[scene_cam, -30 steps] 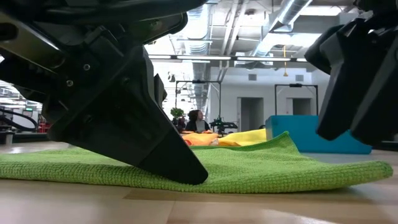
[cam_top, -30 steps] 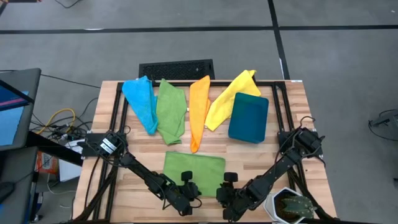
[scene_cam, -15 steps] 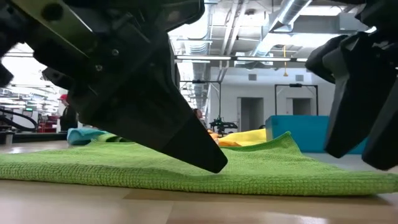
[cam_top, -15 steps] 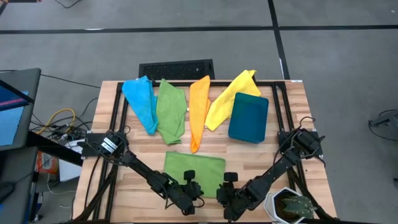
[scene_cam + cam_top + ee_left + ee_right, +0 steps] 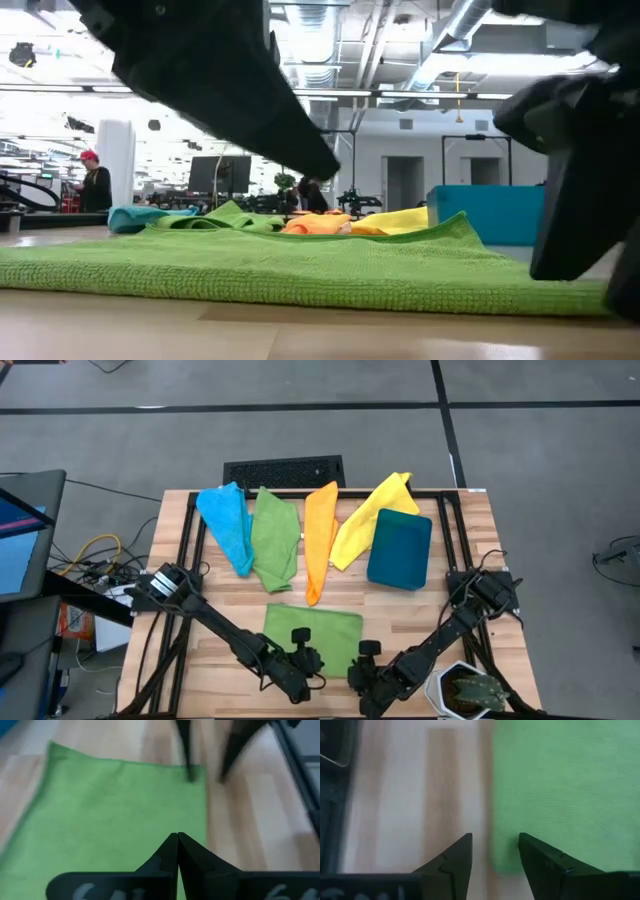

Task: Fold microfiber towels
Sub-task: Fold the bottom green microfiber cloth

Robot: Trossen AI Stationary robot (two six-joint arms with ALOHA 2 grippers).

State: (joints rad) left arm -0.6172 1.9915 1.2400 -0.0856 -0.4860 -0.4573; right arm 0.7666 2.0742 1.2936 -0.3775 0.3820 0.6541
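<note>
A green microfiber towel (image 5: 312, 627) lies spread flat at the table's (image 5: 450, 610) near middle. The left gripper (image 5: 299, 643), fingers pressed together and empty, hangs over its near edge. The right gripper (image 5: 366, 653), fingers parted, hovers at its near right corner. Blue (image 5: 226, 520), green (image 5: 273, 536), orange (image 5: 320, 535) and yellow (image 5: 365, 520) towels lie along the far side.

Both arms are dark, near-black, built of slim links with bulkier joint housings. The left arm (image 5: 215, 628) carries a small pale label near its base. Each gripper ends in two matte black, wedge-shaped fingers (image 5: 542, 861); faint pale lettering, perhaps, marks the wrist housing.
</note>
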